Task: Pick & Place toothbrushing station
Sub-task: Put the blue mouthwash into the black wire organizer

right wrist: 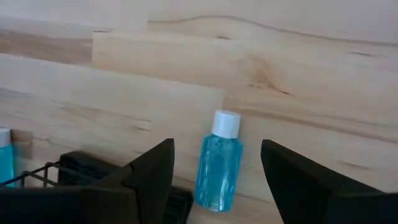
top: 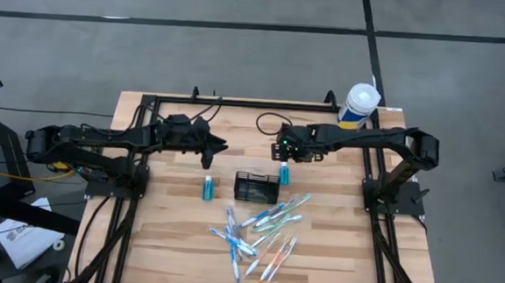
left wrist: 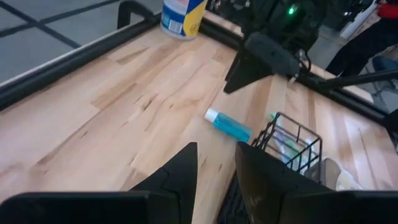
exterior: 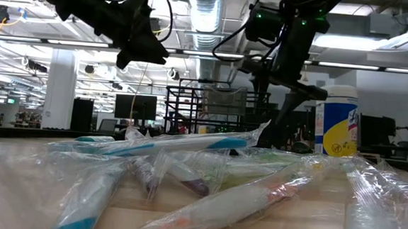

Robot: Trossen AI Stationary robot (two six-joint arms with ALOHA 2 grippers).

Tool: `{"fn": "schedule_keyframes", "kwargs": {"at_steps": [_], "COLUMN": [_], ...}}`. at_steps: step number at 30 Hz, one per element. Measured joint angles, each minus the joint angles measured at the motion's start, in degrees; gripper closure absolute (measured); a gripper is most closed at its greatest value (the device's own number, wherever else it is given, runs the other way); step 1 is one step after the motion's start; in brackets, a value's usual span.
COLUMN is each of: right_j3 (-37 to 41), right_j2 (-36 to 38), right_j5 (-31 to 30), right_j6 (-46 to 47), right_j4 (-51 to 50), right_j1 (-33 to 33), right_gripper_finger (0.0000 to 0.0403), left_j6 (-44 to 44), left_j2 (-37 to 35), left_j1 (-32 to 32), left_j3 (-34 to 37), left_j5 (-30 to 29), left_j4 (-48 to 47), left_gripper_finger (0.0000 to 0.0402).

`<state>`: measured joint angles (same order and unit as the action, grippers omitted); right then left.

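Observation:
The black wire-mesh caddy (top: 257, 187) stands on its base mid-table; it also shows in the left wrist view (left wrist: 292, 146) and the right wrist view (right wrist: 74, 169). One blue bottle with a white cap (top: 284, 172) lies on its side just off the back right corner of the caddy. A second blue bottle (top: 207, 188) is left of the caddy. My right gripper (right wrist: 217, 177) is open above the first bottle (right wrist: 219, 163), one finger on either side of it, not touching. My left gripper (left wrist: 217, 177) is open and empty, above the table behind the second bottle.
Several plastic-wrapped toothbrushes (top: 260, 234) lie in a loose pile in front of the caddy, toward the near edge. A white tub with a yellow-blue label (top: 358, 106) stands at the far right corner. A black frame (top: 237, 103) runs along the table's far edge.

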<state>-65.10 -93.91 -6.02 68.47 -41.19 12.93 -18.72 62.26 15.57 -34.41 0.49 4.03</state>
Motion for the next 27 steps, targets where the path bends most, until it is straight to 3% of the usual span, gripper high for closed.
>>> {"fn": "schedule_keyframes", "kwargs": {"at_steps": [17,27], "right_j3": [0.0,0.0], "right_j2": [-8.3,-8.6], "right_j5": [1.7,1.7], "right_j6": [-3.3,-4.1], "right_j4": [6.4,5.8], "right_j1": [0.5,1.4], "right_gripper_finger": [0.0172,0.0176], "left_j6": [-0.2,-0.2], "left_j2": [0.0,0.0], "left_j1": [1.4,1.4], "left_j3": [0.5,0.5], "left_j5": [0.0,0.0], "left_j4": [-0.7,-2.0], "left_gripper_finger": [0.0298,0.0298]}}
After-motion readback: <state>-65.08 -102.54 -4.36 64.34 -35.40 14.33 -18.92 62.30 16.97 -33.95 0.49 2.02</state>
